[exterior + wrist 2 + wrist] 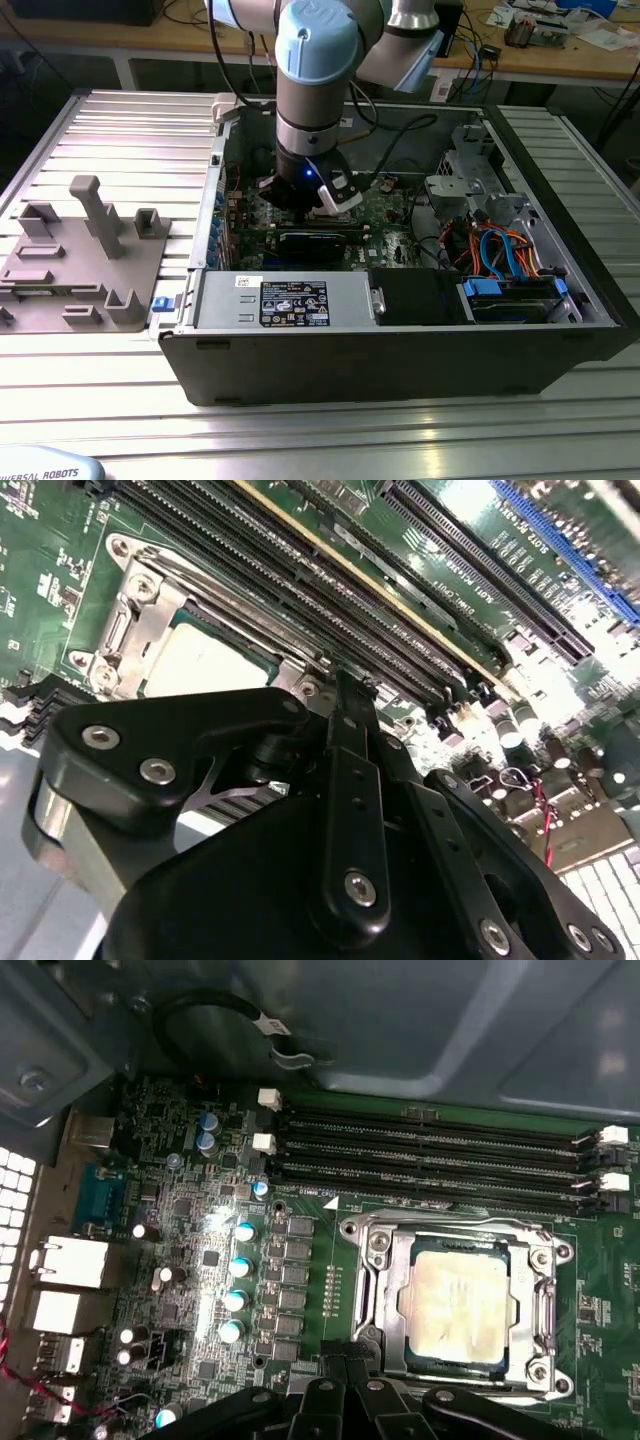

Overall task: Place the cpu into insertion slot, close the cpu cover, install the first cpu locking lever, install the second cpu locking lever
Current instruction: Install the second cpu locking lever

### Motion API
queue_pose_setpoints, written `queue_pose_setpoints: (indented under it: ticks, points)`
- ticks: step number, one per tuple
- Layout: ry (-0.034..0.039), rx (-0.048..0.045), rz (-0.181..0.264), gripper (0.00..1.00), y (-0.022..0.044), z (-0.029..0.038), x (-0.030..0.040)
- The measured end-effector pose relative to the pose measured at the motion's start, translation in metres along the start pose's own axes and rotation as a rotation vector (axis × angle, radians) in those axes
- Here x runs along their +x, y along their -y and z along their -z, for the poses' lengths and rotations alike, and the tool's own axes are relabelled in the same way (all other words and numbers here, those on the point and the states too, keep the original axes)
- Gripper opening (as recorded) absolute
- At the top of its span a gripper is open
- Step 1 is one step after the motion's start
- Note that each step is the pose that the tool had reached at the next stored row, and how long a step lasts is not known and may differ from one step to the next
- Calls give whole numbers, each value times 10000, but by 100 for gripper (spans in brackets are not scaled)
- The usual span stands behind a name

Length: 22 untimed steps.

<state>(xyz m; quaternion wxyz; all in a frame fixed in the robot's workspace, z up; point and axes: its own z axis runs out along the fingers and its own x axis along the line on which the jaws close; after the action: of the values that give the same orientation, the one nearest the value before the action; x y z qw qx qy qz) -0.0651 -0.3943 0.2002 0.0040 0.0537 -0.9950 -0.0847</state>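
Note:
The cpu (460, 1300), a flat square chip with a pale metal top, lies in the socket on the green motherboard (180, 1220); it also shows in the second wrist view (205, 660). The cpu cover (395, 1290), a silver frame, lies flat around it, with thin metal lever rods (450, 1223) along the socket's edges. My gripper (347, 1355) hangs low over the board at one corner of the socket, shut with nothing visible between its black fingers (350, 740). In the exterior view my gripper (300, 195) reaches down inside the open computer case (400, 360).
Long black memory slots (440, 1160) run beside the socket, and capacitors (235, 1265) stand on its other side. A grey power supply (285, 300) and a drive bay with blue and orange cables (510, 270) fill the case front. A grey fixture plate (80, 260) rests at the exterior view's left.

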Motion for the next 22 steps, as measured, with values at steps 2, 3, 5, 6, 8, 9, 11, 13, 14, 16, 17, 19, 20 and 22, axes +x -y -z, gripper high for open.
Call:
queue_pose_setpoints:
  ticks: [2,3,5,6,8,9,11,13,14,16,17,19,20,22]
  points:
    - [-1,0,-3,11,4,-15,2]
    - [4,2,-3,11,2,-10,1]
    - [13,3,0,11,-9,43,-1]
    - [0,40,-1,11,-19,117,-2]
    - [-27,136,-10,11,-22,135,-28]
    - [-56,225,-16,11,-21,137,-51]
    - [-96,362,-28,11,-20,136,-100]
    - [-145,482,-37,11,-20,136,-160]
    - [-174,537,-43,11,-19,137,-194]
    - [-268,630,-55,11,-26,136,-276]
    - [-301,651,-61,11,-33,134,-305]
    - [-363,698,-71,11,-63,129,-371]
    - [-380,715,-72,11,-75,127,-393]
    - [-414,756,-77,11,-111,121,-438]
